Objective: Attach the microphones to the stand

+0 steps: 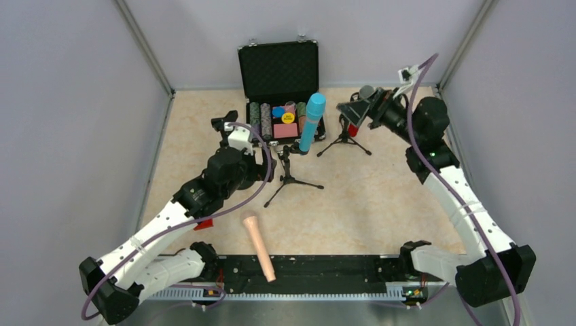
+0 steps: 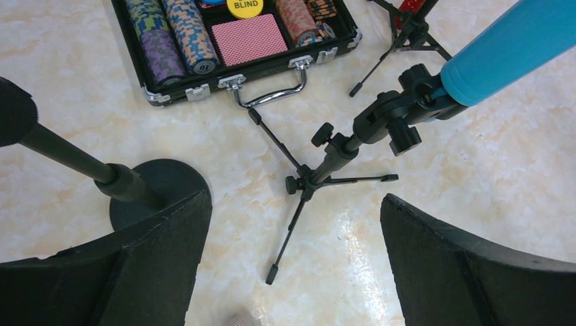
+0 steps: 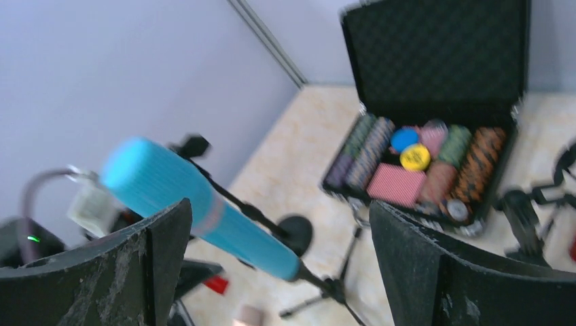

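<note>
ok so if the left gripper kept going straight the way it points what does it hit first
Most likely the tripod stand holding the blue microphone; its hub sits centred ahead of the open left gripper. Depth is unclear, so it could reach the table first.

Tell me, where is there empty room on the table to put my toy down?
Most room: bare table between the blue microphone's tripod and the right arm. Also the back-left corner beside the chip case. Crowded: around the case and both tripods, and where the peach microphone lies up front.
</note>
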Motion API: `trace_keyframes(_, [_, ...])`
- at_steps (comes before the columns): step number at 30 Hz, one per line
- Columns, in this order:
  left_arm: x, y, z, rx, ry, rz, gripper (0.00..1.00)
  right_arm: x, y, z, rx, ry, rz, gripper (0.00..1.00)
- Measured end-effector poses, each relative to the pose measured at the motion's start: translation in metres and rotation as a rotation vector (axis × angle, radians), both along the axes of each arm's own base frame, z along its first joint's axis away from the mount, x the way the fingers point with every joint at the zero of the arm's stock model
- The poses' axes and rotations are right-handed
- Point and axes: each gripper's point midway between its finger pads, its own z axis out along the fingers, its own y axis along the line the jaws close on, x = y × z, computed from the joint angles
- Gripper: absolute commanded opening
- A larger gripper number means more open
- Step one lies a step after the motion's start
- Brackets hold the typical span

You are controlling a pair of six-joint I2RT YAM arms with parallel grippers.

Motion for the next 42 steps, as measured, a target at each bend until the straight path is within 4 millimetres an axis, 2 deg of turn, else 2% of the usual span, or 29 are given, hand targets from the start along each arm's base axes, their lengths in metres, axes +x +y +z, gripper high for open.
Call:
trace_keyframes(3, [-0.003,-0.003,-0.002,-0.030,0.010,-0.011,0.99,0.001,0.004,0.055,0.104,-0.051,0.006,0.99])
trace_keyframes(5, [-0.004,-0.007,-0.003,-0.053,0.013,-0.020,0.99,0.000,0.006,0.077,0.163,-0.066,0.017,0.99])
trace_keyframes(8, [-0.006,-0.013,-0.002,-0.087,0.016,-0.038,0.99,0.000,0.014,0.091,0.225,-0.048,0.041,0.99])
trace_keyframes(12, [-0.007,-0.020,-0.005,-0.125,0.024,-0.060,0.99,0.003,0.040,0.097,0.257,0.003,0.095,0.99])
trace_keyframes(15, [-0.009,-0.024,-0.005,-0.144,0.029,-0.074,0.99,0.002,0.052,0.095,0.265,0.036,0.121,0.99])
trace_keyframes(18, [-0.009,-0.027,-0.002,-0.163,0.025,-0.082,0.99,0.003,0.053,0.097,0.277,0.044,0.123,0.99])
trace_keyframes(25, [-0.011,-0.029,-0.002,-0.187,0.033,-0.091,0.98,0.010,0.058,0.127,0.335,-0.003,0.146,0.99])
trace_keyframes(28, [-0.014,-0.029,-0.005,-0.196,0.037,-0.093,0.98,0.012,0.065,0.133,0.369,0.002,0.192,0.99])
trace_keyframes(31, [-0.016,-0.027,-0.008,-0.199,0.038,-0.092,0.99,0.012,0.074,0.130,0.393,0.029,0.235,0.99])
trace_keyframes(36, [-0.017,-0.023,-0.003,-0.204,0.018,-0.085,0.99,0.000,0.087,0.127,0.382,0.049,0.279,0.99])
trace_keyframes(39, [-0.017,-0.022,-0.003,-0.202,0.016,-0.079,0.99,-0.004,0.085,0.126,0.363,0.033,0.271,0.99])
trace_keyframes(42, [-0.016,-0.020,-0.006,-0.192,0.022,-0.068,0.99,-0.009,0.081,0.115,0.338,0.024,0.257,0.99])
